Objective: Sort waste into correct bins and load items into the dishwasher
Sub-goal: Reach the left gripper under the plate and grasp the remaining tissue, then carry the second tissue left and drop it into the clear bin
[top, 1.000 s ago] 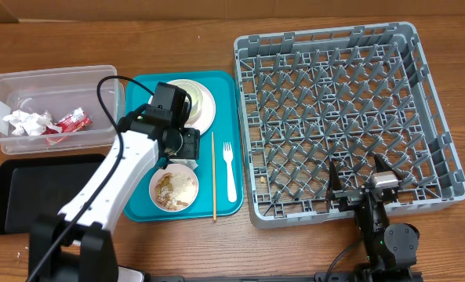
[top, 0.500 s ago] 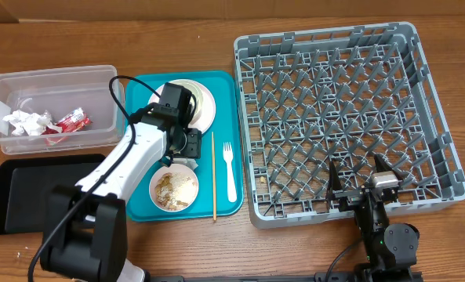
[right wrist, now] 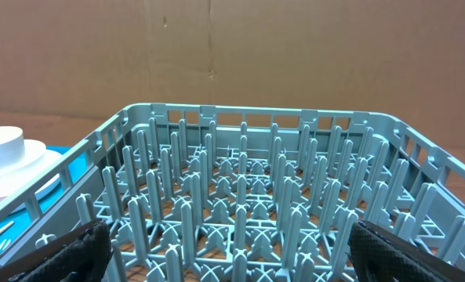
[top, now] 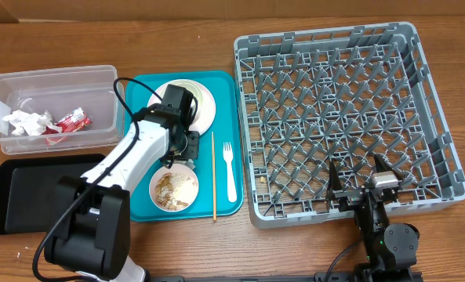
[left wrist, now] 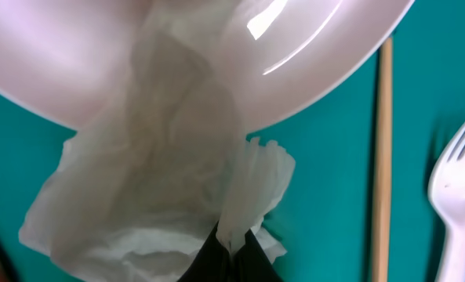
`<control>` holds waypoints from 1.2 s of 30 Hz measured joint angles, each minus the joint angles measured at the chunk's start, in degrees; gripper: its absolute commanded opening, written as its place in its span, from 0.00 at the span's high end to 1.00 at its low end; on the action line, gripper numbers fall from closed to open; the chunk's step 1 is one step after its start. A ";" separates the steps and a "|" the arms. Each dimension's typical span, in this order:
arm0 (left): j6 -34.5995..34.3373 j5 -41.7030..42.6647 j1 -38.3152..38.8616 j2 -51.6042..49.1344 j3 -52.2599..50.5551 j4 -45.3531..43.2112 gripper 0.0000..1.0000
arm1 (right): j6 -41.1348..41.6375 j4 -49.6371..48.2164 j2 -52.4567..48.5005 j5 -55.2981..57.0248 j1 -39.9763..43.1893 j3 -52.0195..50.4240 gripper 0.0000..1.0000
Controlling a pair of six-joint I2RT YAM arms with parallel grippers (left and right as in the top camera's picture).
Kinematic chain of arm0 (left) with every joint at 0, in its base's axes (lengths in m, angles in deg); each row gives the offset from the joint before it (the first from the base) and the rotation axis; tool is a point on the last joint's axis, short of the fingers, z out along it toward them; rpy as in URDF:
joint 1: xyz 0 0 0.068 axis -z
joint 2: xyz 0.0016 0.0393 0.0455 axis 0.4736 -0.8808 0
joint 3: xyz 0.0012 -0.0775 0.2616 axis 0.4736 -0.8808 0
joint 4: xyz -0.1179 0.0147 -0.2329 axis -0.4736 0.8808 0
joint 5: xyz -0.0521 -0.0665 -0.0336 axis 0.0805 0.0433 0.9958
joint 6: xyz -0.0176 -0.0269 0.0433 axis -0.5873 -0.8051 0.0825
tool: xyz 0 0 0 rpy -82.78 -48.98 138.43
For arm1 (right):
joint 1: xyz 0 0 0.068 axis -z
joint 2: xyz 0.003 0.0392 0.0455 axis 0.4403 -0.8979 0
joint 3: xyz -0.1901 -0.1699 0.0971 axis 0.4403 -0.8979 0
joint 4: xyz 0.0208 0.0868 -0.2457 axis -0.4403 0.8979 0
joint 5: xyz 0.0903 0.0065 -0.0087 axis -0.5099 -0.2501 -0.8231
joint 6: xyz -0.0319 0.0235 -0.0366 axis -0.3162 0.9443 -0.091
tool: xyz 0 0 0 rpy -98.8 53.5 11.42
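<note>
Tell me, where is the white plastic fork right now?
Seen from overhead, the white fork lies on the teal tray near its right edge, just right of the wooden stick and left of the grey dish rack.

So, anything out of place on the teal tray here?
A crumpled napkin lies across the plate rim and onto the teal tray, with the left gripper shut on it. Nothing else stands out.

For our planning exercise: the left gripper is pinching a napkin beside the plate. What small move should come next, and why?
Probably lift up, clear of the plate, before heading for the clear tub: the left gripper is shut on the white napkin, which lies against the plate rim.
</note>
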 measured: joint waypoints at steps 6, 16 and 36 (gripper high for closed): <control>0.00 0.00 -0.15 0.94 7.65 9.16 0.96 | 0.02 0.02 0.00 0.00 0.00 0.00 0.00; 0.02 -7.50 -6.67 4.76 24.98 17.81 0.96 | 0.04 0.02 0.00 0.00 0.00 0.00 0.00; -4.76 -11.52 -29.88 4.26 25.20 5.03 0.96 | 0.07 0.00 0.00 0.00 0.00 0.00 0.00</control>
